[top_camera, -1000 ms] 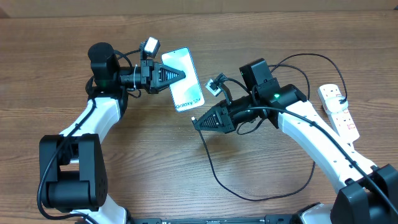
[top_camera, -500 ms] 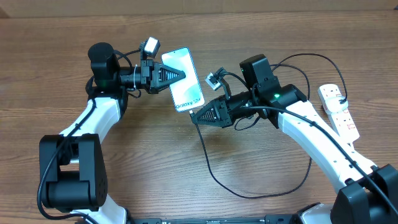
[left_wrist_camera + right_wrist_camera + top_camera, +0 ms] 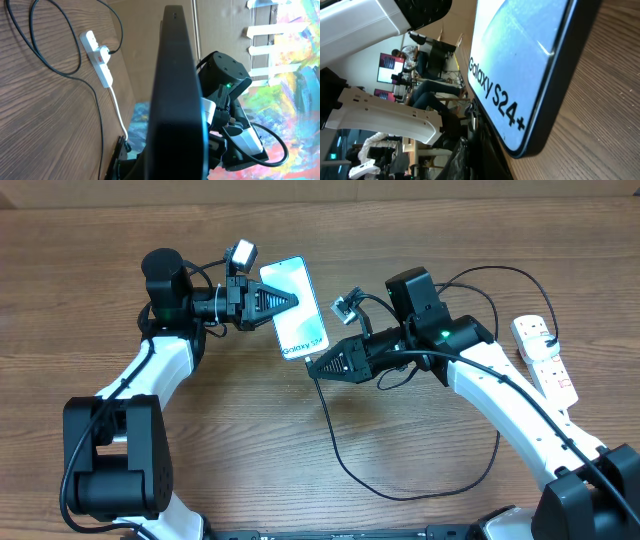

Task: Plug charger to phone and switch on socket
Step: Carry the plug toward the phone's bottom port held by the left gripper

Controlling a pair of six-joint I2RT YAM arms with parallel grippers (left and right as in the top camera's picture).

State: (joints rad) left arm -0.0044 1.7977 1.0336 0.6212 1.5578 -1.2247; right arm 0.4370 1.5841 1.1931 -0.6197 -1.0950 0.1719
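Observation:
The phone [image 3: 300,320], light blue screen reading "Galaxy S24+", is held tilted above the table by my left gripper [image 3: 288,300], which is shut on its upper left edge. In the left wrist view it is a dark edge-on slab [image 3: 175,90]. My right gripper [image 3: 313,366] is shut on the charger's connector end, right at the phone's bottom edge. The connector tip [image 3: 474,119] sits just beside the phone [image 3: 520,60] in the right wrist view; whether it is inserted is hidden. The black cable [image 3: 400,492] loops across the table to the white socket strip [image 3: 545,355] at the right.
The socket strip, its white cord and the black cable [image 3: 50,55] show in the left wrist view [image 3: 100,60] along the table's far side. A cardboard wall [image 3: 400,190] borders the table's back edge. The cable loop lies on the wood below my right arm.
My right gripper has moved up and left with the connector, from below the phone to its bottom edge, and has held there for the last half second. The left arm and phone have not moved.

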